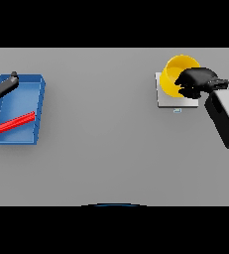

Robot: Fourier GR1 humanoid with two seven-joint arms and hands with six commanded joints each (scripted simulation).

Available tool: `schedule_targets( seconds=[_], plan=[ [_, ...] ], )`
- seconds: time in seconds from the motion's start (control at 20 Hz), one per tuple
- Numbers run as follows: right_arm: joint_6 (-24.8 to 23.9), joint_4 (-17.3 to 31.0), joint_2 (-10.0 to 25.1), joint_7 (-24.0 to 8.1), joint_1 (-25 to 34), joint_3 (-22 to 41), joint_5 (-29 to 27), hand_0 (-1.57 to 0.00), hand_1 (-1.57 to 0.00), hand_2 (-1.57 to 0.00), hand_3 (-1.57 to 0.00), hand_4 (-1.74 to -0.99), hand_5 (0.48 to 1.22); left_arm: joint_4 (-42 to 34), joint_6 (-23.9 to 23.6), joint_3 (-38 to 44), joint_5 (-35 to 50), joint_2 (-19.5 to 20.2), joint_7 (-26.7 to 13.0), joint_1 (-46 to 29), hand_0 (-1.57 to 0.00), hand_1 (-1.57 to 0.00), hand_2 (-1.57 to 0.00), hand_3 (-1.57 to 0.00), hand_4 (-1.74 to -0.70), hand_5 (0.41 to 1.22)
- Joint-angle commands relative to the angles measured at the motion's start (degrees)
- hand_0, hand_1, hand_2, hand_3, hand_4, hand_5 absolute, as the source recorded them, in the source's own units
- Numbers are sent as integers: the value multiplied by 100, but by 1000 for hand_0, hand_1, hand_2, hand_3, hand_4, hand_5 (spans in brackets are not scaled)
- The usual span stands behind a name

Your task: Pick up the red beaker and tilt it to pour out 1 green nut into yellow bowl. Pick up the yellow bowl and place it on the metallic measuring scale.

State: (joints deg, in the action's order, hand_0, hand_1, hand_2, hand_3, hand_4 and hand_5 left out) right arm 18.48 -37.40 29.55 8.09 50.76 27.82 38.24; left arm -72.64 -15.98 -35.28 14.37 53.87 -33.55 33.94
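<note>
The yellow bowl is sitting tilted on the scale, far right on the counter. The right hand is gripping the bowl's right rim, fingers curled around it. Far left, a red beaker is lying in a blue tray; the left hand is hovering over the tray's far corner, fingers relaxed.

1 head view, steeply down on the grey table (whole width, from well above)
</note>
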Motion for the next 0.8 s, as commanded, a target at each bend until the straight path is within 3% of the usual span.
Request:
schedule_targets(
  seconds=[0.0, 0.05, 0.15, 0.3, 0.55, 0.75],
  plan=[
    [-2, 72, 19, 29, 2, -21, -20, -1525, -1350, -1348, -907, -1596, 1134, -37, -2, 5, 10, 16, 1, -14, 1, 1, 1, 1, -812, 745],
    [47, 45, 41, -46, -7, -46, -52, -1219, -1083, -1132, -824, -1548, 1053, -61, -15, -8, 3, 13, -8, -30, 1, 1, 1, 1, -812, 744],
    [86, 153, 25, 36, 54, -39, -43, -780, -692, -810, -711, -1470, 928, -3, -20, 17, 16, -37, 14, 28, 1, 1, 1, 1, -812, 745],
    [186, 228, -8, 84, 68, -22, -56, -399, -354, -518, -604, -1410, 821, 15, 11, 6, -22, 5, -22, 64, 1, 1, 1, 1, -806, 738],
    [208, 443, -3, 417, 184, 113, 83, -130, -115, -244, -442, -1346, 746, 123, 16, -19, -33, -73, 55, 32, 1, 1, 1, 1, -809, 736],
    [207, 579, -70, 369, 294, 167, 170, -53, -47, -115, -348, -1308, 733, 37, -63, 2, -14, -79, 30, 27, 1, 1, 1, 1, -821, 734]
  ],
)
